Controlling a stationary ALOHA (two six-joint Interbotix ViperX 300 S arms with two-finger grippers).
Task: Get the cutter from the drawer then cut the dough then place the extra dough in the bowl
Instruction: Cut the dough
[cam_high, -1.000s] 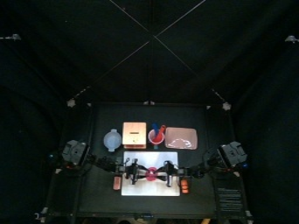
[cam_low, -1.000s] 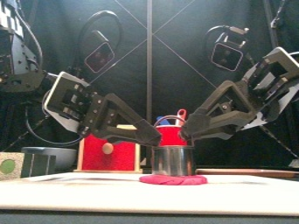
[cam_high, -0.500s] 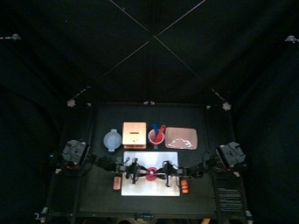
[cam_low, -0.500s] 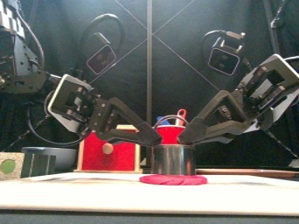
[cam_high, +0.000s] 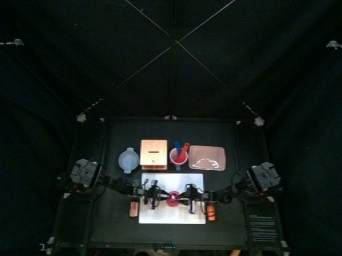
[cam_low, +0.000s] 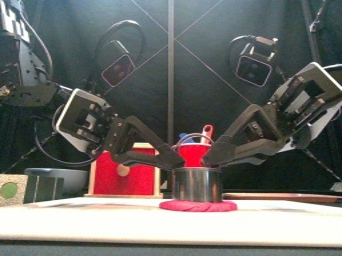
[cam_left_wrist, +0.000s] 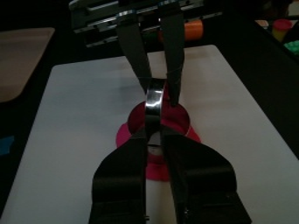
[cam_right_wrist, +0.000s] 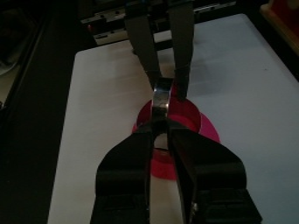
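Note:
The round metal cutter (cam_low: 198, 184) stands upright on the flat pink dough (cam_low: 199, 206), which lies on the white cutting board (cam_low: 80, 214). My left gripper (cam_low: 174, 160) and right gripper (cam_low: 222, 158) reach in from either side, and each is shut on the cutter's top rim. In the left wrist view the gripper (cam_left_wrist: 158, 129) pinches the cutter (cam_left_wrist: 156, 98) over the dough (cam_left_wrist: 131, 137). The right wrist view shows the same: its gripper (cam_right_wrist: 163, 127), the cutter (cam_right_wrist: 163, 94), the dough (cam_right_wrist: 201, 131). From above, both grippers meet over the dough (cam_high: 174, 201) in the middle of the board (cam_high: 174, 216).
Behind the board stand the wooden box with the red drawer front (cam_low: 123, 172), the blue-grey bowl (cam_low: 54, 182) at the left, the red cup with toy knives (cam_low: 198, 148) and the pink tray (cam_high: 210, 157) at the back right.
Both grippers have sunk slightly with the cutter, which now sits lower on the dough. Nothing else moved.

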